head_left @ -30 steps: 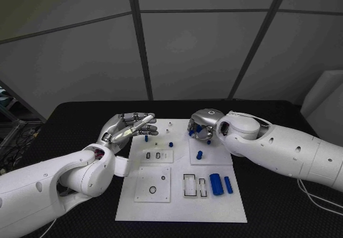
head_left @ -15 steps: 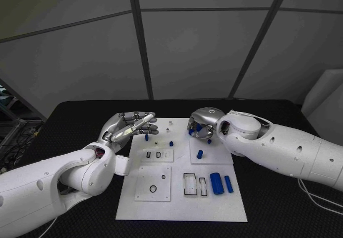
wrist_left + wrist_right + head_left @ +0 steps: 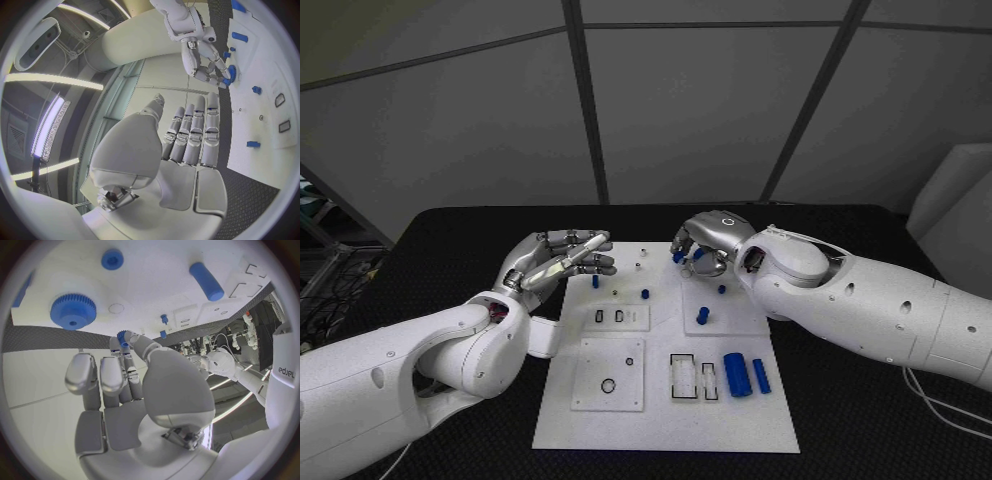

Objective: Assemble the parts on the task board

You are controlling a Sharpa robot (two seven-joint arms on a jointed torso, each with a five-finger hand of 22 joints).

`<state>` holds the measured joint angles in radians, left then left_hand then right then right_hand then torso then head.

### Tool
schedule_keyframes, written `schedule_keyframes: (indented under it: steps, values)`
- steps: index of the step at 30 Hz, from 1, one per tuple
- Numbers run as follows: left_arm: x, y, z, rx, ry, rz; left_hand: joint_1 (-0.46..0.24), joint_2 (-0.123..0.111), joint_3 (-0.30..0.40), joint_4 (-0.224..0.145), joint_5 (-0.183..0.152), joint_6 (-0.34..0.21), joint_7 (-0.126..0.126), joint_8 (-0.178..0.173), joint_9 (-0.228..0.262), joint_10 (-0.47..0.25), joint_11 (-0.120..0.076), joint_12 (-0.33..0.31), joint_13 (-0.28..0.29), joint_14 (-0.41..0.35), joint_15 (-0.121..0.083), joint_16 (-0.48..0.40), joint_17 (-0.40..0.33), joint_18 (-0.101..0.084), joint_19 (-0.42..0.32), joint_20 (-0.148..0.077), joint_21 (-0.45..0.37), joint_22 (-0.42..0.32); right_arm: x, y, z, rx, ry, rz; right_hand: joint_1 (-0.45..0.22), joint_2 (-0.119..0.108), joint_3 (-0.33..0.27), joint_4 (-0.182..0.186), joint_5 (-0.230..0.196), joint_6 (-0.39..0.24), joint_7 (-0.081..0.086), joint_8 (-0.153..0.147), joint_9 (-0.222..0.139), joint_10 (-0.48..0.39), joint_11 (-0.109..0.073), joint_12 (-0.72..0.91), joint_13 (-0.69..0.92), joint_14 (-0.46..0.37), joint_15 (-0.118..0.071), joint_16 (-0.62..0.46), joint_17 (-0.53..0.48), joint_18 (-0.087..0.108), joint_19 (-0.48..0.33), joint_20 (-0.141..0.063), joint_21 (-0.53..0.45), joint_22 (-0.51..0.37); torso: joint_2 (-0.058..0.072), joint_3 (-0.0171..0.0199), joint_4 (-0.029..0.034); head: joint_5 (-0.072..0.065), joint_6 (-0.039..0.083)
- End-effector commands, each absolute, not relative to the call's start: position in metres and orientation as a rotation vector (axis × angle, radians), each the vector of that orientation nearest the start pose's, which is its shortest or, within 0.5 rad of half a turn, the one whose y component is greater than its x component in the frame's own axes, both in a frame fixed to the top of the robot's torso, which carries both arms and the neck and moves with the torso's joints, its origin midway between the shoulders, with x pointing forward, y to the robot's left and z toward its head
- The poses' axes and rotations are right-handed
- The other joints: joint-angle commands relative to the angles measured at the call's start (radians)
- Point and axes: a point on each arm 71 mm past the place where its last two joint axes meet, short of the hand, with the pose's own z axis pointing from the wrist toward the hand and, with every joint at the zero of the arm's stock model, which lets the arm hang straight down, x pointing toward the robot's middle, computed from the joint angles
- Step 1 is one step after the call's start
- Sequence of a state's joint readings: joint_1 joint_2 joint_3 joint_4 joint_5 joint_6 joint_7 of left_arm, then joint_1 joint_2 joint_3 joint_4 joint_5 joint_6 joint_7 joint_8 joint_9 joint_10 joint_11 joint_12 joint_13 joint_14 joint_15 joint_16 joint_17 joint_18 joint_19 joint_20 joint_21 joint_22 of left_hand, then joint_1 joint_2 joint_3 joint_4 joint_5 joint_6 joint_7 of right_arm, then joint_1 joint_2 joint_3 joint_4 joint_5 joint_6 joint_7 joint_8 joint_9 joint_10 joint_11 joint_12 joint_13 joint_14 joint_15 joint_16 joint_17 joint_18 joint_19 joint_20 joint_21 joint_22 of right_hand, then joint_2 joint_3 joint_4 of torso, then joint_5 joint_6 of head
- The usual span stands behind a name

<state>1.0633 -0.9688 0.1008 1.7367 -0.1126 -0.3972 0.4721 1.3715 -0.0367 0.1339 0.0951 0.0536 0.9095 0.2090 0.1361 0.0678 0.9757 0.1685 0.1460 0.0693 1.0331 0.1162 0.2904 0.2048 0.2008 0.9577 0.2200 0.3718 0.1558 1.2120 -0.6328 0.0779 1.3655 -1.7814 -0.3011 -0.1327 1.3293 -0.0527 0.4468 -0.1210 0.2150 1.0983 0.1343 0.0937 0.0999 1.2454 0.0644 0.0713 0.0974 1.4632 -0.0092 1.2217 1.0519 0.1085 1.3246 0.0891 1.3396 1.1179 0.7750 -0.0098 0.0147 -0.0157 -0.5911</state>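
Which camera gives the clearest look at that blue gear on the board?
The right wrist view: the blue gear sits large and unobstructed, teeth visible, beyond the right hand. In the head view that hand covers it; the left wrist view shows only a blue sliver by its fingers.

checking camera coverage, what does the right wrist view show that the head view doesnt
The right wrist view adds a blue gear lying flat on the board and a small blue part pinched at the fingertips of the right robot hand. The head view adds a black ring on the board's near left panel and the white right arm reaching in over the table. Both have the white task board and the right robot hand above its far end.
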Motion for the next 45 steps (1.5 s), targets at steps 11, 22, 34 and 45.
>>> schedule_keyframes:
  steps: [11,22,34,45]
  values:
    - [0.446,0.213,-0.161,-1.009,1.304,-1.625,-0.003,0.012,-0.006,0.001,-0.001,0.001,0.003,-0.004,-0.002,-0.008,0.0,-0.004,-0.001,-0.007,0.001,0.005,0.001,-0.019,0.007,-0.001,0.007,0.001,0.537,-0.104,-0.137,-0.357,1.354,0.569,0.002,-0.007,0.007,0.004,-0.002,0.006,0.002,-0.002,0.0,-0.001,0.004,-0.006,-0.001,0.032,-0.005,0.011,0.006,-0.02,0.005,0.001,0.006,0.004,0.003,-0.0003,0.0038,0.006,0.011]
    - [0.448,0.211,-0.162,-1.009,1.308,-1.63,-0.003,0.012,-0.007,0.001,-0.001,0.0,0.004,-0.004,-0.002,-0.009,0.0,-0.005,-0.001,-0.008,0.001,0.005,0.002,-0.019,0.007,-0.001,0.007,0.001,0.545,-0.088,-0.14,-0.354,1.36,0.571,0.0,-0.011,0.011,0.006,-0.001,0.003,0.004,-0.006,0.0,-0.007,0.006,-0.009,-0.002,0.032,-0.004,0.015,0.009,-0.02,0.004,0.003,0.007,0.005,0.007,-0.001,0.0046,0.009,0.012]
    - [0.447,0.209,-0.161,-1.009,1.31,-1.633,-0.007,0.014,-0.009,0.003,-0.001,-0.001,0.005,-0.006,-0.002,-0.012,0.001,-0.008,-0.002,-0.01,0.002,0.006,0.003,-0.019,0.006,0.0,0.007,0.001,0.55,-0.078,-0.145,-0.361,1.398,0.557,-0.005,-0.016,0.012,0.01,-0.001,-0.001,0.005,-0.01,0.001,-0.018,0.008,-0.011,-0.003,0.031,-0.002,0.018,0.012,-0.02,0.003,0.005,0.009,0.007,0.007,-0.0008,0.004,0.018,0.003]
    - [0.447,0.208,-0.16,-1.007,1.313,-1.637,-0.007,0.014,-0.009,0.003,-0.001,-0.001,0.005,-0.006,-0.002,-0.012,0.001,-0.008,-0.002,-0.01,0.002,0.006,0.003,-0.019,0.006,0.0,0.007,0.001,0.554,-0.075,-0.147,-0.352,1.418,0.522,-0.008,-0.018,0.013,0.012,-0.002,-0.003,0.006,-0.012,0.001,-0.021,0.009,-0.01,-0.004,0.031,0.0,0.019,0.012,-0.02,0.002,0.006,0.01,0.007,0.007,-0.0015,0.0041,0.017,-0.002]
